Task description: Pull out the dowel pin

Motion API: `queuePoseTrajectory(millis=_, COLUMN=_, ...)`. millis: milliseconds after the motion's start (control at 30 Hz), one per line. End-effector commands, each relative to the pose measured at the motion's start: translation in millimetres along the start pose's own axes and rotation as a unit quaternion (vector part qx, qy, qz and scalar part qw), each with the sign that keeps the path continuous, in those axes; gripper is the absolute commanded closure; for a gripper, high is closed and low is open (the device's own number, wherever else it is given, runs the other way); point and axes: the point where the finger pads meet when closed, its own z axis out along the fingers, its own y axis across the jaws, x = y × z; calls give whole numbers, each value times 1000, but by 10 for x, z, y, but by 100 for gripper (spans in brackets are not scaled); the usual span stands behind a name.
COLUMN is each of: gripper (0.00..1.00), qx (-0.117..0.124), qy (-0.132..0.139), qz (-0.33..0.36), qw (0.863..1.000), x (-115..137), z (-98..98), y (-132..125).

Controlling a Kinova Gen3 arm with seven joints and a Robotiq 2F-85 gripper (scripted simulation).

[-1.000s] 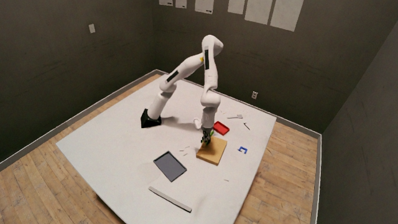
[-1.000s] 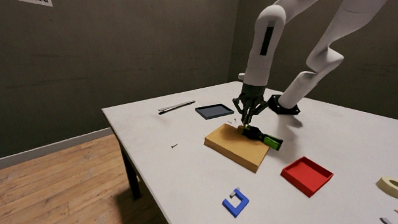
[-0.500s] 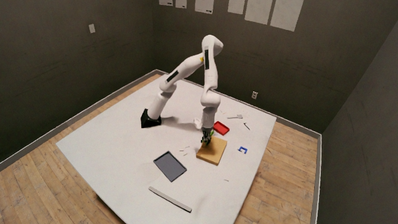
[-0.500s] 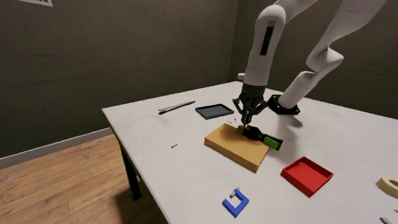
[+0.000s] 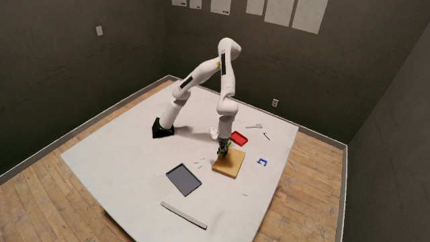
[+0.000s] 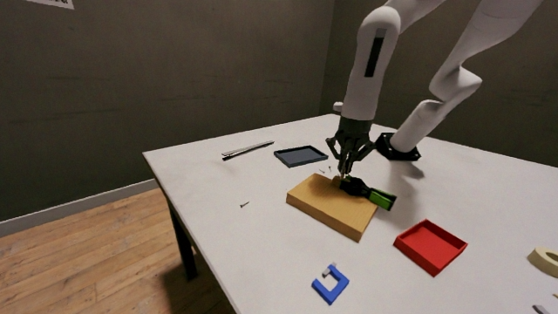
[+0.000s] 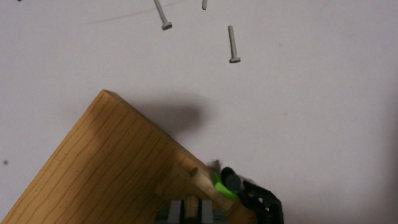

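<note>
And here we are, right in close on the bench board (image 5: pixel 235 165) (image 6: pixel 327 205) (image 7: pixel 85 160), with the gripper (image 5: pixel 222 155) (image 6: pixel 343 174) (image 7: pixel 191 215) pointing down over its edge. The fingers are clenched on the dowel pin (image 7: pixel 191 205), a narrow brown piece between the tips in the wrist view, its lower end hard to make out. The small wooden block (image 6: pixel 336 180) (image 7: pixel 172 183) lies on the board beneath, partly behind the gripper, and its hole is hidden, so how deep the pin sits can't be told. Beside it, the spring clamp (image 5: pixel 229 144) (image 6: pixel 359 188) (image 7: pixel 262 200) reaches in at the edge, green handle sticking out past the board in the exterior view. The block and the bench stop blend together in matching wood, so whether they meet flat, or anything sits between them, is unclear. From the top, the arm covers most of this work. Up at the wrist view's upper edge, two screws (image 7: pixel 163 16) (image 7: pixel 204 4) are cut off, while over in the exterior view the tape roll (image 6: pixel 542 261) runs out of frame on the right.
</note>
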Motion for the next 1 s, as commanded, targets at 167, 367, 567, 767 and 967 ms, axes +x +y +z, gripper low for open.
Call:
queuePoseTrajectory(millis=167, gripper=90, qx=4, qy=-1, qz=11, qw=1000, x=-20, z=-29, y=-30)
queuePoseTrajectory(millis=367, gripper=90, qx=4, qy=-1, qz=20, qw=1000, x=-19, z=-29, y=-30)
queuePoseTrajectory(millis=567, gripper=90, qx=4, qy=-1, qz=26, qw=1000, x=-19, z=-30, y=-30)
queuePoseTrajectory(millis=767, gripper=90, qx=4, qy=-1, qz=35, qw=999, x=-19, z=-30, y=-30)
queuePoseTrajectory(millis=967, gripper=90, qx=4, qy=-1, qz=44, qw=999, x=-19, z=-30, y=-30)
